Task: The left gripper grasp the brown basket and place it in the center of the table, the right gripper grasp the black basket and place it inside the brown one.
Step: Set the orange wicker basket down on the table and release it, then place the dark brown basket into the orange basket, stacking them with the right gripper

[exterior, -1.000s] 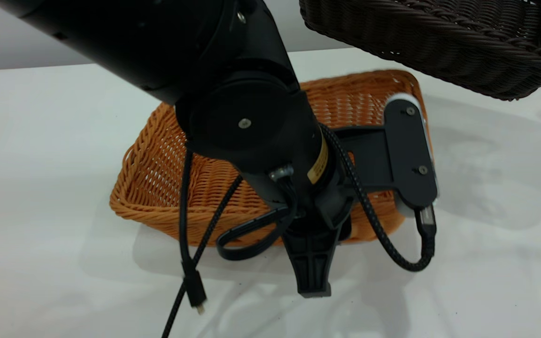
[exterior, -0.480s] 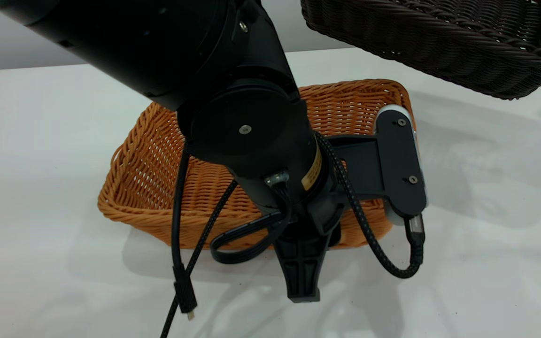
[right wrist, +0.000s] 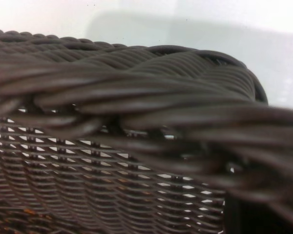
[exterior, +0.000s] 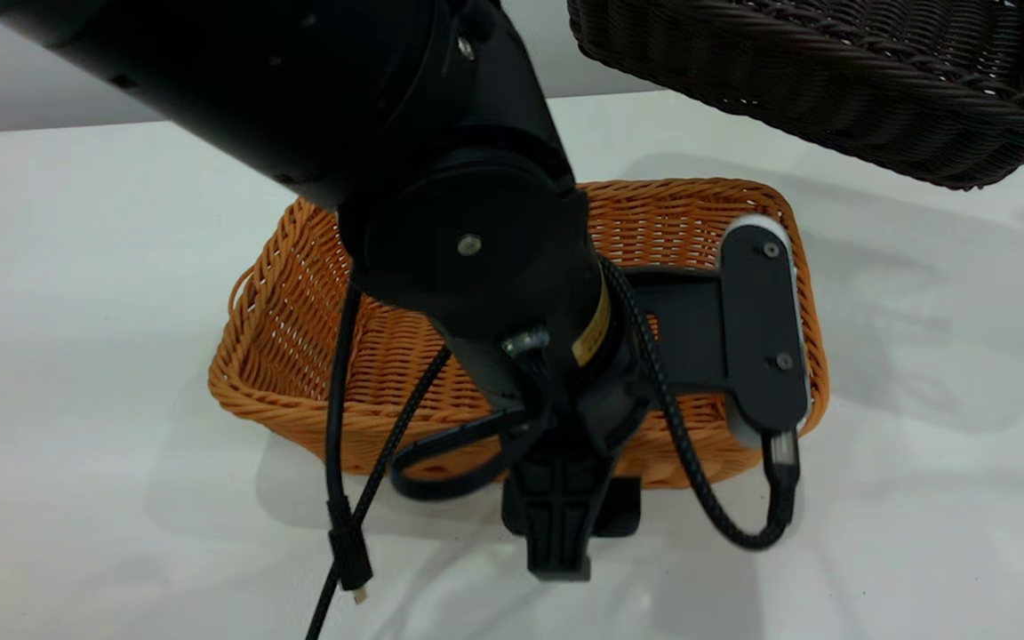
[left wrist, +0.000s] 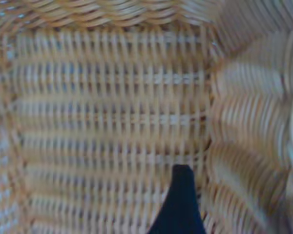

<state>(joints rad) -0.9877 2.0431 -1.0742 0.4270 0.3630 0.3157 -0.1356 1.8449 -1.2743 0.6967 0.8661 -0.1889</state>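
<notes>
The brown basket [exterior: 316, 302] rests on the white table [exterior: 76, 267], near its middle. My left gripper [exterior: 565, 533] is opening at its near wall. One black finger [left wrist: 178, 204] shows inside against the weave [left wrist: 112, 117], and the other is outside the wall. The black basket [exterior: 832, 80] hangs in the air at the upper right, above and beyond the brown one. Its braided rim [right wrist: 136, 102] fills the right wrist view, with my right gripper [right wrist: 254, 214] shut on it. In the exterior view the right gripper is out of frame.
The left arm's thick black links [exterior: 343, 107] and wrist camera module [exterior: 765, 329] cover much of the brown basket. Braided cables [exterior: 343, 498] dangle in front of it. Bare white tabletop lies to the left, right and front.
The brown basket swung left, then back right, and has sunk lower and levelled out, with the left gripper opening. The black basket has barely moved.
</notes>
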